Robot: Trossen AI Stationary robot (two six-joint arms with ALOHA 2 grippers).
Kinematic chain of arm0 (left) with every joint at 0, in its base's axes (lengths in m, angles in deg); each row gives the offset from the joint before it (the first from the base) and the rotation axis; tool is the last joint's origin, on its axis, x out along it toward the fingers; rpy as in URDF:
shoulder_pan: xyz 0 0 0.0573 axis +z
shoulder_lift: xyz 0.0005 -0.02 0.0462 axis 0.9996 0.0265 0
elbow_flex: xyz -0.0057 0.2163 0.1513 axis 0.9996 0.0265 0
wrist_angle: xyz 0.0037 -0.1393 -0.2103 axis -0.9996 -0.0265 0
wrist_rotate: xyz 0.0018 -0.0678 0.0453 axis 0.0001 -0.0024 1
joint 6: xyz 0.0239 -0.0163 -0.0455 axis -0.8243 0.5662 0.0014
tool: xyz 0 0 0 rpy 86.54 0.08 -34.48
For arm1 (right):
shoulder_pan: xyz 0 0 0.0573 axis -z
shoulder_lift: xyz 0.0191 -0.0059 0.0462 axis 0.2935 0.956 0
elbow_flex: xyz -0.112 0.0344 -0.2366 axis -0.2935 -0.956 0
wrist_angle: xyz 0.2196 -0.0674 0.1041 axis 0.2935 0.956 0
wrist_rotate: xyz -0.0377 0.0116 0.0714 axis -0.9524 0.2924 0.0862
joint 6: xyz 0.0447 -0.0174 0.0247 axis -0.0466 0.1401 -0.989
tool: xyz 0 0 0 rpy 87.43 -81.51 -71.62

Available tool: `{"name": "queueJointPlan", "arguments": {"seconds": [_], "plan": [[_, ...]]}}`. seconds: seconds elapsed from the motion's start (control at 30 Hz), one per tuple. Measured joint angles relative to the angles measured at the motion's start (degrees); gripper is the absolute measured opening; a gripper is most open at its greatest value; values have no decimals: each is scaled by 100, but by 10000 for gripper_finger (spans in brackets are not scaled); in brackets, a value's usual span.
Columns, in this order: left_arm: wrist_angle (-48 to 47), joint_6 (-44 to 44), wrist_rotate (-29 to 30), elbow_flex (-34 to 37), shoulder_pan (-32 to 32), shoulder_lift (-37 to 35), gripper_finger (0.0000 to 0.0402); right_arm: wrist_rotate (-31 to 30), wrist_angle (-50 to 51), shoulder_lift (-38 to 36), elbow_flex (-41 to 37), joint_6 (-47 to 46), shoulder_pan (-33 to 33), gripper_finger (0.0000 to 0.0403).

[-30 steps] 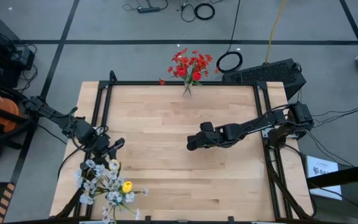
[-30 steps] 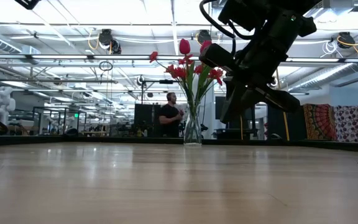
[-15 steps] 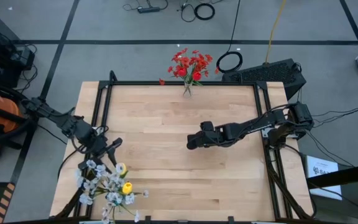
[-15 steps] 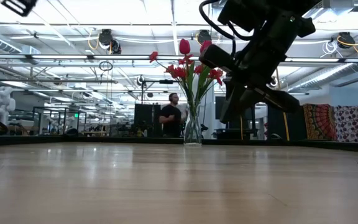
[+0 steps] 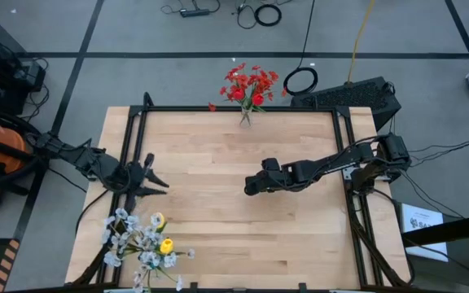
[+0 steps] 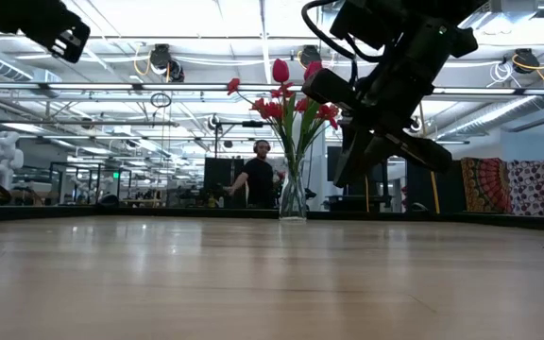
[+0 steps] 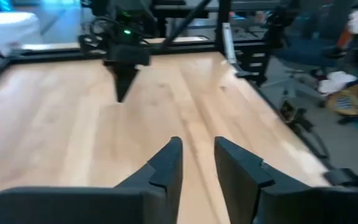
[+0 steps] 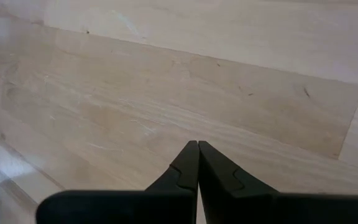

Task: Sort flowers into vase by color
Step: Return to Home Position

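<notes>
Since the red flowers (image 5: 249,84) are standing in the clear vase (image 6: 293,196) at the counter's (image 5: 218,220) far edge and the white and yellow flowers (image 5: 141,244) are sitting bunched at its near-left corner, the left end effector (image 5: 156,172) is hovering parted just beside that bunch and the right end effector (image 5: 248,187) is waiting pinched closed mid-counter, both empty.

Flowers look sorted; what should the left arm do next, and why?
Probably pull back to its base: the left hand is open and empty, clear of the white and yellow flowers, the red flowers fill their vase, and the right hand hovers mid-table.
</notes>
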Motion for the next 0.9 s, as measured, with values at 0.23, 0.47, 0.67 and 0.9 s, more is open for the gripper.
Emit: {"name": "queueJointPlan", "arguments": {"seconds": [0.23,0.47,0.67,0.9], "plan": [[310,-384,248,188,394,-9,10,4,2,0,0,377,85,0],[1635,-345,246,1144,1012,-8,3,12,2,0,0,863,187,0],[2116,-53,268,1618,1516,-151,2,236,2,0,-1,1277,254,0],[2054,156,273,1900,1969,-746,1,502,10,0,0,1773,390,0]]}}
